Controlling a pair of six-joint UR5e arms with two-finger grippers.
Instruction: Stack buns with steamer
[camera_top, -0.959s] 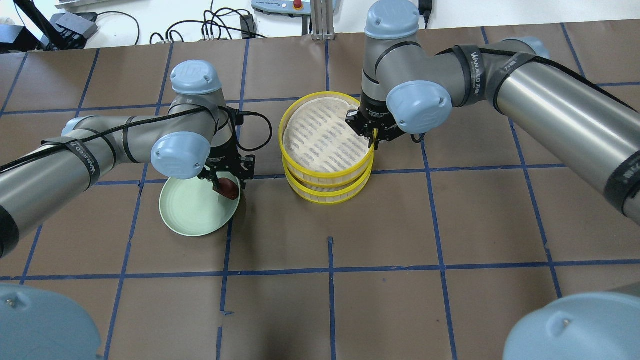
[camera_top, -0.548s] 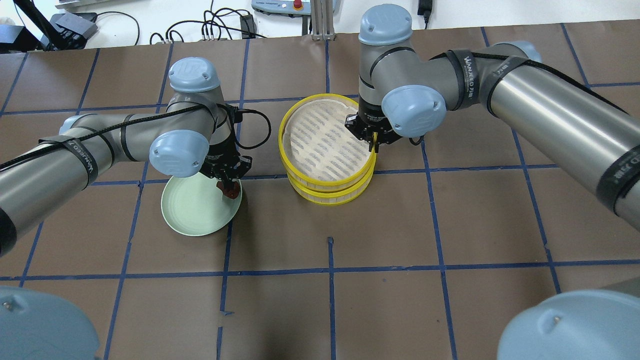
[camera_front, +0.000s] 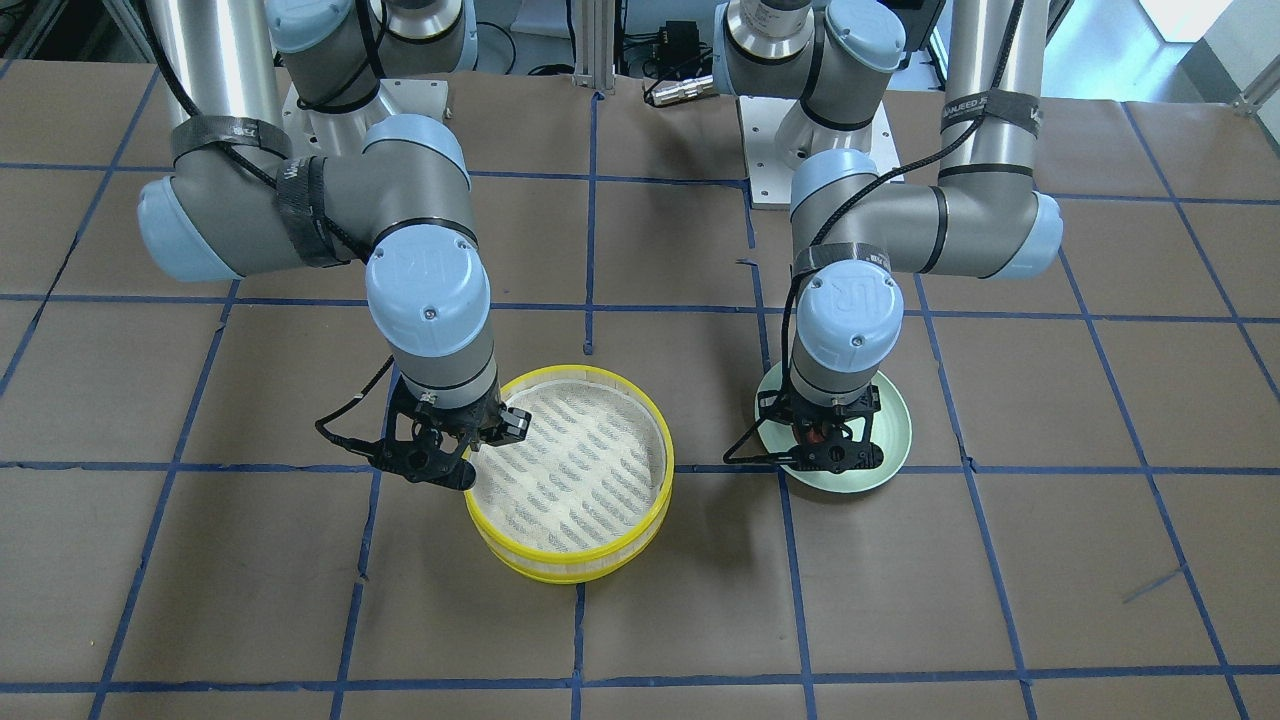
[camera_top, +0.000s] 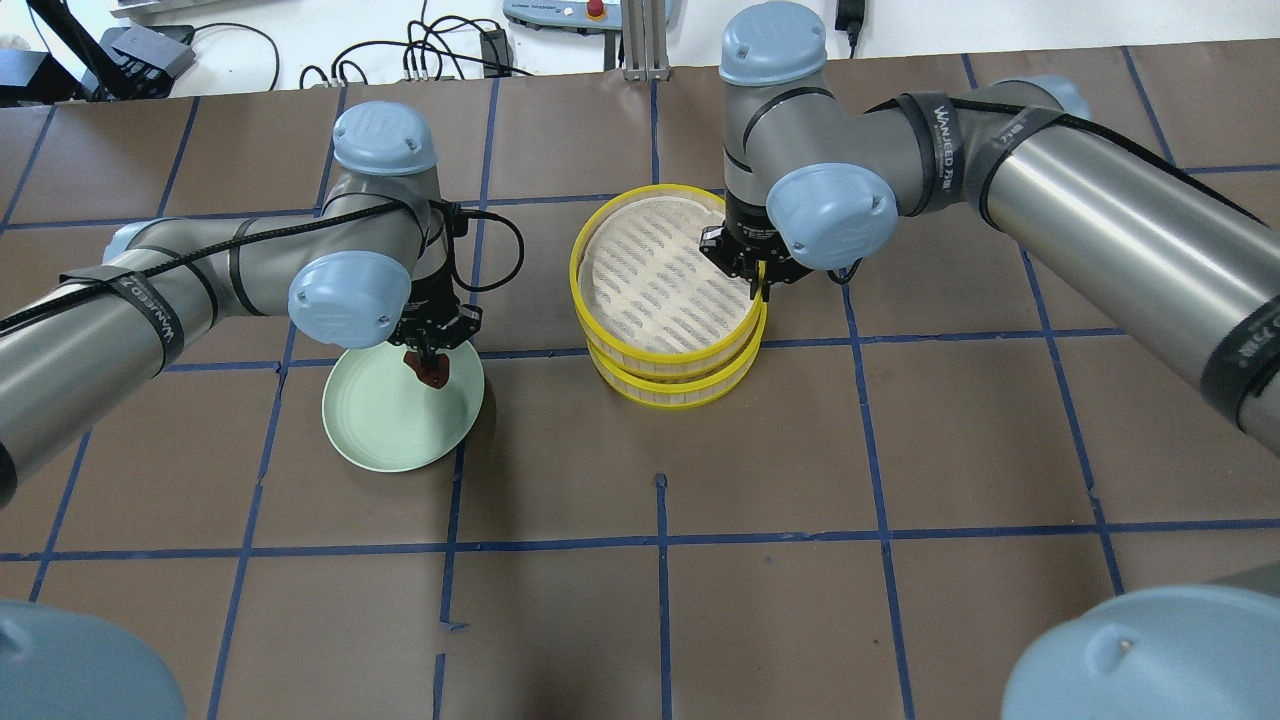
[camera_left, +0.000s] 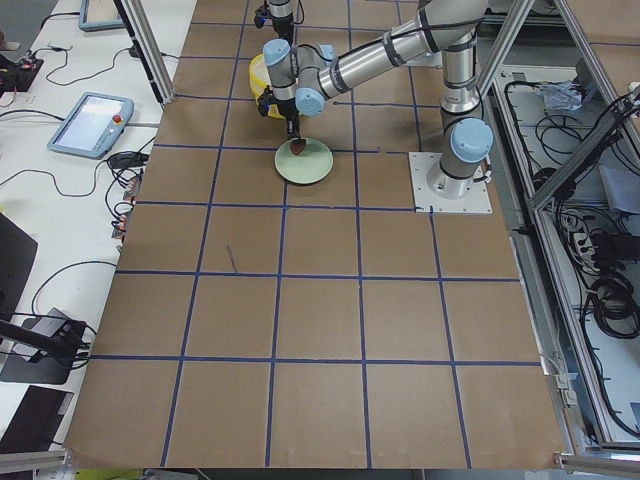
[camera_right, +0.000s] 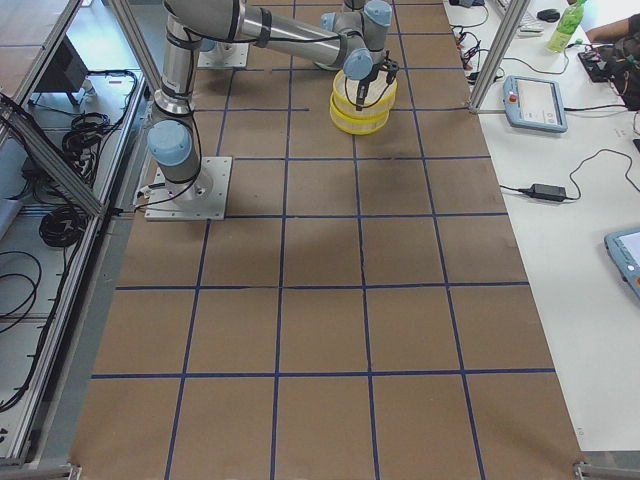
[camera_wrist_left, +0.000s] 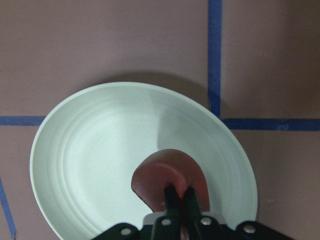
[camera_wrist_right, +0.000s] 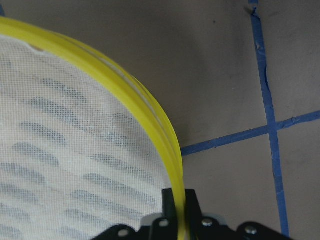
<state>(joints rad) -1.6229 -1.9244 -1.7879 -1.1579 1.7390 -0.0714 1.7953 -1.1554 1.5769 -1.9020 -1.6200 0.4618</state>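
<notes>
The reddish-brown bun (camera_wrist_left: 161, 174) hangs over the pale green plate (camera_top: 370, 430), on its steamer (camera_top: 650, 285) side, clenched in the left pincer (camera_wrist_left: 178, 196). Since a second ago that wrist has turned and drawn the bun inward from the plate's rim, so the carry looks begun. The right pincer (camera_wrist_right: 176, 199) stays clamped on the steamer's top rim, and the stack has slid slightly away from the plate.

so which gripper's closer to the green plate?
Left. The left gripper is right over the plate, shut on the reddish-brown bun; the right gripper is off to the side, clamped on the steamer rim.
</notes>
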